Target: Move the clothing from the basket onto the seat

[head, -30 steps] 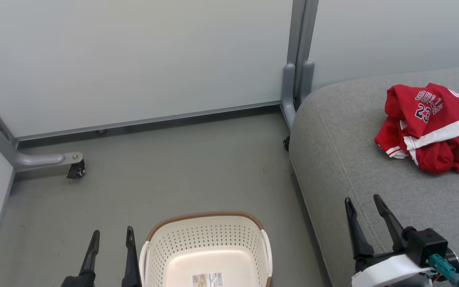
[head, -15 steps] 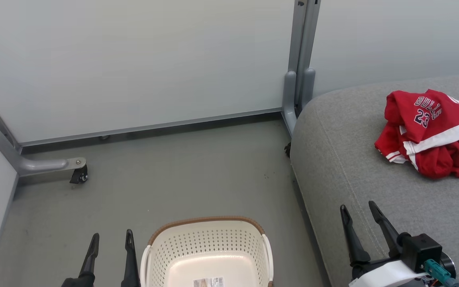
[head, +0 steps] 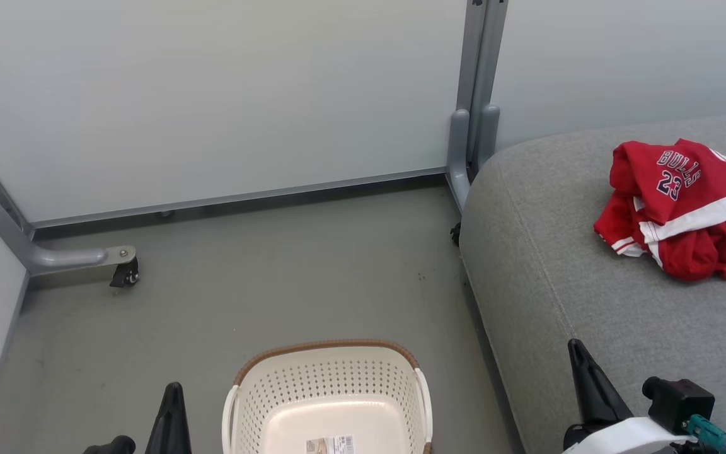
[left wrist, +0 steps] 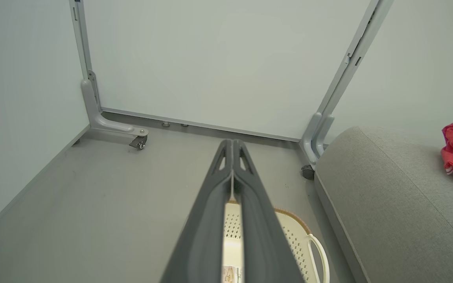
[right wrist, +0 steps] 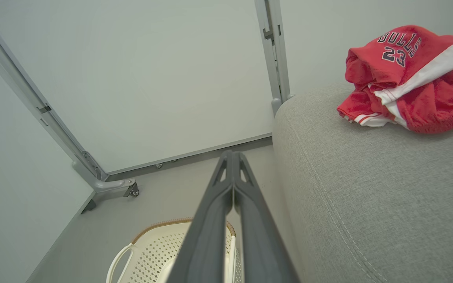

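While the clothing [head: 684, 208] is lying on the seat [head: 558, 302] and the basket [head: 328, 345] is sitting empty, I am holding my left end effector [left wrist: 232, 145] and right end effector [right wrist: 232, 155] closed on nothing, judging the job done, no grasp needed.

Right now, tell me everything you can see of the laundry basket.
The basket is cream-white perforated plastic with a brown woven-look rim and white side handles. It stands upright on the floor, left of the seat and apart from it. A paper label lies on its bottom.
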